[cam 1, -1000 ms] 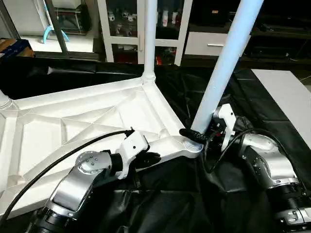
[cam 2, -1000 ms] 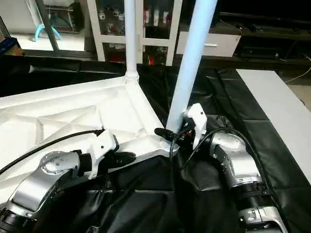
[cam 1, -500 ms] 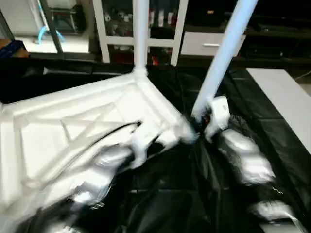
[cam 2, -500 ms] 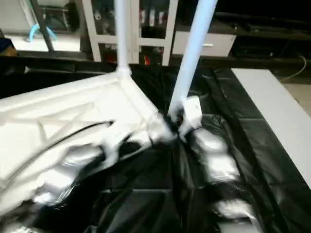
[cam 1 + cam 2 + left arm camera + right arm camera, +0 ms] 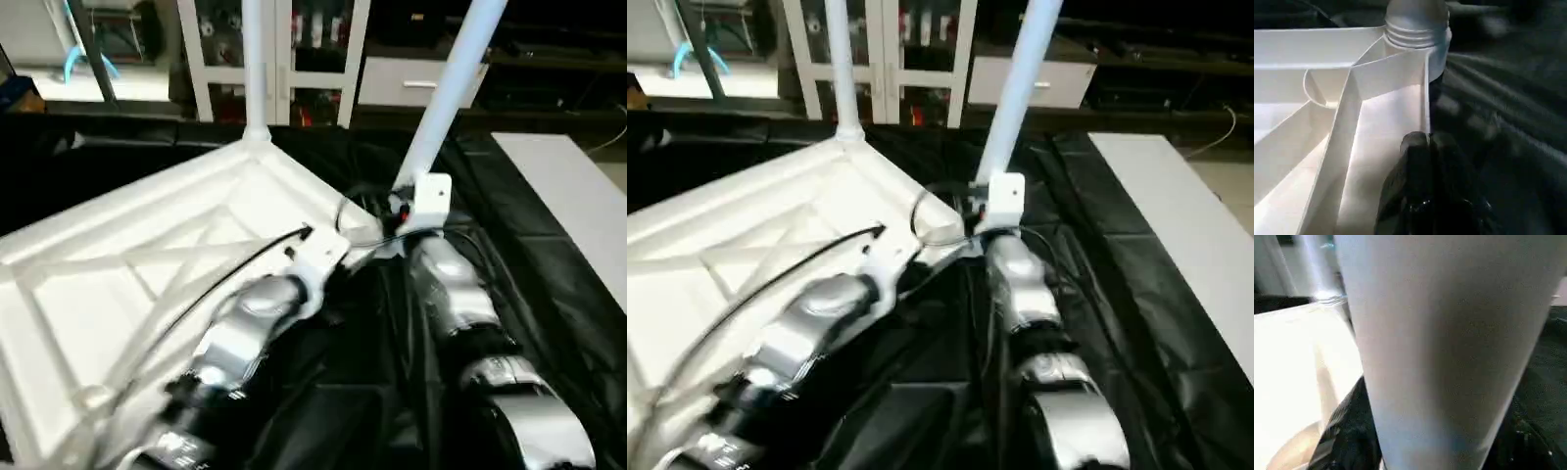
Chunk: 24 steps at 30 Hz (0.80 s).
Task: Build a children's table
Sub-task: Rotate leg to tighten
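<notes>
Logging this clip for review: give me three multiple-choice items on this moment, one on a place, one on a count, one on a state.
1. Where is the right gripper?
A. At the base of the near leg
B. On the board
C. On the far leg

2. How many legs stand up from the top here?
A. None
B. Two
C. Four

3. The left gripper is
A. wide open
B. holding a leg
C. shut

Key: 1 A, it sits at the leg's foot; 2 B, two tubes rise; 3 C, its fingers meet at the top's rim.

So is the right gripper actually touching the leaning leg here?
Touching. In the right wrist view the leaning leg sits between the right gripper's black fingers, one pressed against its side.
</notes>
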### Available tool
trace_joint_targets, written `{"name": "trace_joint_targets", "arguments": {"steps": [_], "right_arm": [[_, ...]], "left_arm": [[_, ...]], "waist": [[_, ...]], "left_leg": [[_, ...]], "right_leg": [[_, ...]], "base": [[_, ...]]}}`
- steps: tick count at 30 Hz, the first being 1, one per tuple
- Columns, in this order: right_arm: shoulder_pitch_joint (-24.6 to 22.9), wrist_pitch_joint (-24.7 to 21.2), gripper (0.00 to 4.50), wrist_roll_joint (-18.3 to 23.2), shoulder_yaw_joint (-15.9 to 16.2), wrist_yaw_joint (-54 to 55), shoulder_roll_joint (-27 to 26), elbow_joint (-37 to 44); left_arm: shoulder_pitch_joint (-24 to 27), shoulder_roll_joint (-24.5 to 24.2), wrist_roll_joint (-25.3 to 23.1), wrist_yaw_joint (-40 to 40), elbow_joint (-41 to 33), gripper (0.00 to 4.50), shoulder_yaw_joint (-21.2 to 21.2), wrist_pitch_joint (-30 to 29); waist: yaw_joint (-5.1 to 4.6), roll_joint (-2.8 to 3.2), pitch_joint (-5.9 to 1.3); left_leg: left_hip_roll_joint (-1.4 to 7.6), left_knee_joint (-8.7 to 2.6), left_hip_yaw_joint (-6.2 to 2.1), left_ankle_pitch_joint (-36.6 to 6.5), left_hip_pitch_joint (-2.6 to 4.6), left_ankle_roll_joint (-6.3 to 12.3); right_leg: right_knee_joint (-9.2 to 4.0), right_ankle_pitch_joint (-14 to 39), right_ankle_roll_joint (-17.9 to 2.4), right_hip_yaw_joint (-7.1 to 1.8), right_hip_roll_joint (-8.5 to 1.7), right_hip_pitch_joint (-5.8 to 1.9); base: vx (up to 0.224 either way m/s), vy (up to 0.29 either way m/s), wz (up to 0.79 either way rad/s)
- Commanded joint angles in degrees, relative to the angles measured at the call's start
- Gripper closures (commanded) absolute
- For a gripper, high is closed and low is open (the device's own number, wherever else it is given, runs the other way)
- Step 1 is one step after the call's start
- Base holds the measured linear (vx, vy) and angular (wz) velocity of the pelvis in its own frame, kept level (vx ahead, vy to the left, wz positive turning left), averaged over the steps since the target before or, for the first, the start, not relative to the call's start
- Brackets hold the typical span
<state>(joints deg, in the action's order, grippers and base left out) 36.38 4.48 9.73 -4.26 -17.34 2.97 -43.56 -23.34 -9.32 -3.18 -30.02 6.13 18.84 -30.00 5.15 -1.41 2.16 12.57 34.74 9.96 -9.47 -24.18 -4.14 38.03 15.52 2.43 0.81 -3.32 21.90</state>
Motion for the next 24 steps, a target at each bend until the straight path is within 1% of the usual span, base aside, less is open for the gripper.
{"name": "trace_joint_targets", "arguments": {"steps": [1,2,3,4,5,6,7,8,9,10,11,12,14,15,16,17,18,19,20,21,22,24], "right_arm": [[-1.19,0.39,1.89,2.55,5.20,-8.34,-1.58,6.21],[-1.64,0.01,1.85,2.84,5.29,-8.82,-1.24,7.11],[-4.04,-2.59,1.80,4.77,5.65,-11.62,0.51,12.07],[-6.00,-4.47,1.71,6.37,5.25,-13.49,1.72,16.09],[-7.80,-5.98,1.45,7.28,5.02,-15.19,2.88,19.57],[-8.51,-6.56,1.38,7.52,4.94,-16.07,3.32,20.85],[-9.61,-7.71,1.38,7.94,5.04,-17.07,3.96,22.81],[-10.65,-8.47,1.34,8.26,5.03,-17.57,4.51,24.53],[-13.06,-10.51,1.12,9.12,5.48,-18.91,6.23,28.32],[-13.06,-10.51,1.12,9.12,5.48,-18.91,6.23,28.32],[-13.84,-10.84,1.02,8.92,5.57,-18.93,6.89,29.32],[-14.47,-11.33,0.95,9.13,5.52,-19.12,7.37,30.13],[-15.78,-12.66,0.91,9.50,5.76,-19.65,8.64,32.10],[-16.59,-13.77,0.68,9.69,5.68,-19.93,9.41,33.56],[-16.87,-14.28,0.61,9.94,5.59,-20.15,9.69,34.11],[-17.18,-15.01,0.58,10.19,5.27,-20.49,10.23,34.86],[-17.24,-15.28,0.58,10.20,5.15,-20.59,10.35,35.07],[-17.43,-16.17,0.58,9.99,4.95,-20.76,10.87,35.99],[-17.43,-16.17,0.58,9.99,4.95,-20.76,10.87,35.99],[-17.53,-16.70,0.58,9.85,4.86,-20.82,11.33,36.60],[-17.53,-16.74,0.58,9.86,4.85,-20.83,11.36,36.64],[-17.50,-16.71,0.58,9.78,4.91,-21.02,11.63,36.65]], "left_arm": [[-0.90,-0.89,-0.83,-0.03,-0.27,4.50,-1.62,1.65],[-0.69,-1.18,-0.57,-0.70,-0.62,4.50,-1.55,1.84],[0.39,-2.30,1.06,-3.93,-2.59,4.50,-1.54,2.51],[1.12,-3.09,2.62,-5.85,-4.40,4.50,-1.81,2.55],[1.69,-3.85,4.40,-7.59,-6.18,4.50,-2.00,2.23],[1.89,-4.20,5.14,-8.23,-6.87,4.08,-2.02,2.03],[2.12,-4.42,6.01,-8.67,-7.69,4.08,-2.39,1.15],[2.31,-4.67,6.99,-9.44,-8.52,3.97,-2.68,0.16],[2.58,-5.34,8.34,-10.85,-10.11,3.91,-2.94,-1.51],[2.58,-5.34,8.34,-10.85,-10.11,3.91,-2.94,-1.51],[2.55,-5.80,8.69,-11.69,-10.45,3.78,-2.77,-1.75],[2.47,-6.17,8.87,-12.35,-10.56,3.61,-2.53,-1.90],[2.20,-6.34,8.44,-12.68,-9.90,3.59,-2.44,-1.34],[1.90,-6.24,8.02,-12.78,-9.25,3.48,-2.28,-0.92],[1.69,-6.15,7.63,-12.61,-8.79,3.34,-2.18,-0.51],[1.12,-6.16,6.65,-12.42,-7.76,3.23,-1.56,0.24],[0.97,-6.28,6.45,-12.47,-7.57,3.17,-1.28,0.35],[0.69,-6.65,6.21,-12.10,-7.43,3.17,-0.73,0.20],[0.69,-6.65,6.21,-12.10,-7.43,3.17,-0.73,0.20],[0.62,-7.20,6.25,-12.09,-7.69,3.13,-0.33,-0.30],[0.62,-7.26,6.25,-12.12,-7.72,2.80,-0.29,-0.32],[0.68,-7.93,5.92,-12.28,-7.78,2.75,-0.03,-0.40]], "waist": [[0.40,0.30,-4.88],[0.33,0.19,-4.87],[0.33,0.23,-4.66],[0.40,0.57,-4.60],[0.36,0.49,-4.51],[0.33,0.53,-4.47],[0.33,0.55,-4.44],[0.31,0.86,-4.39],[0.36,0.81,-4.28],[0.36,0.78,-4.23],[0.20,0.89,-4.05],[0.00,0.83,-3.96],[-0.03,0.98,-3.77],[-0.06,0.99,-3.65],[-0.01,1.08,-3.61],[-0.10,1.26,-3.35],[-0.18,1.12,-3.16],[-0.16,1.13,-3.18],[-0.17,1.22,-3.27],[-0.12,1.35,-3.37],[-0.11,1.35,-3.35],[-0.15,1.36,-3.44]], "left_leg": [[-0.15,-1.86,0.12,6.91,2.35,4.37],[-0.05,-1.89,0.18,6.08,2.38,4.37],[-0.03,-2.15,0.12,4.87,2.47,3.98],[0.05,-2.23,0.01,4.20,2.49,3.53],[0.16,-2.36,0.01,3.46,2.56,3.00],[0.27,-2.48,0.03,2.47,2.65,2.61],[0.21,-2.52,0.09,1.97,2.66,2.39],[0.27,-2.65,0.07,1.14,2.67,1.68],[0.32,-2.77,0.04,0.70,2.69,1.00],[0.35,-2.80,0.03,0.46,2.72,0.96],[0.26,-2.95,0.06,-0.93,2.60,0.78],[0.25,-3.11,0.06,-2.38,2.61,0.52],[0.30,-3.19,0.08,-3.61,2.78,0.29],[0.29,-3.35,0.06,-4.67,2.83,-0.07],[0.33,-3.39,0.05,-5.37,2.89,-0.33],[0.38,-3.65,0.03,-7.55,3.07,-0.88],[0.42,-3.89,0.02,-9.95,3.23,-1.55],[0.43,-3.96,-0.06,-10.29,3.25,-1.80],[0.47,-3.98,-0.12,-10.25,3.29,-2.14],[0.46,-3.92,-0.16,-9.51,3.25,-2.29],[0.46,-3.93,-0.15,-9.19,3.22,-2.33],[0.36,-3.84,-0.17,-8.24,3.15,-2.18]], "right_leg": [[-1.80,-35.81,-10.74,-0.61,-2.00,-3.25],[-1.91,-35.22,-10.82,-0.70,-2.07,-3.19],[-2.21,-33.29,-10.95,-0.67,-2.09,-3.21],[-2.16,-32.16,-10.96,-0.71,-2.12,-3.24],[-2.37,-30.94,-10.89,-0.72,-2.10,-3.21],[-2.46,-29.62,-11.27,-0.73,-2.17,-3.01],[-2.55,-28.70,-11.54,-0.73,-2.15,-3.01],[-2.73,-26.89,-12.01,-0.75,-2.24,-2.94],[-2.80,-26.07,-12.22,-0.79,-2.22,-3.05],[-2.85,-25.73,-12.38,-0.81,-2.26,-2.98],[-3.04,-23.94,-12.48,-0.84,-2.35,-2.96],[-3.32,-21.44,-12.44,-0.92,-2.49,-2.93],[-3.72,-19.05,-12.13,-1.11,-2.48,-2.85],[-3.92,-17.03,-12.01,-1.12,-2.47,-2.79],[-4.01,-15.93,-11.97,-1.14,-2.55,-2.76],[-4.38,-12.59,-12.05,-1.18,-2.61,-2.59],[-4.73,-8.65,-12.02,-1.24,-2.72,-2.60],[-4.80,-7.51,-11.92,-1.29,-2.78,-2.68],[-4.83,-6.90,-11.77,-1.35,-2.81,-2.70],[-4.74,-7.74,-11.88,-1.36,-2.83,-2.68],[-4.71,-8.19,-11.92,-1.33,-2.78,-2.64],[-4.54,-10.04,-12.05,-1.30,-2.67,-2.67]], "base": [[0.000,0.000,0.00],[0.000,0.000,0.00],[0.000,0.000,0.00],[0.000,0.000,0.00],[0.000,0.000,0.00],[0.000,0.000,0.00],[0.000,0.000,0.00],[0.000,0.000,0.00],[0.000,0.000,0.00],[0.000,0.000,0.00],[0.000,0.000,0.00],[0.000,0.000,0.00],[0.000,0.000,0.00],[0.000,0.000,0.00],[0.000,0.000,0.00],[0.000,0.000,0.00],[0.000,0.000,0.00],[0.000,0.000,0.00],[0.000,0.000,0.00],[0.000,0.000,0.00],[0.000,0.000,0.00],[0.000,0.000,0.00]]}}
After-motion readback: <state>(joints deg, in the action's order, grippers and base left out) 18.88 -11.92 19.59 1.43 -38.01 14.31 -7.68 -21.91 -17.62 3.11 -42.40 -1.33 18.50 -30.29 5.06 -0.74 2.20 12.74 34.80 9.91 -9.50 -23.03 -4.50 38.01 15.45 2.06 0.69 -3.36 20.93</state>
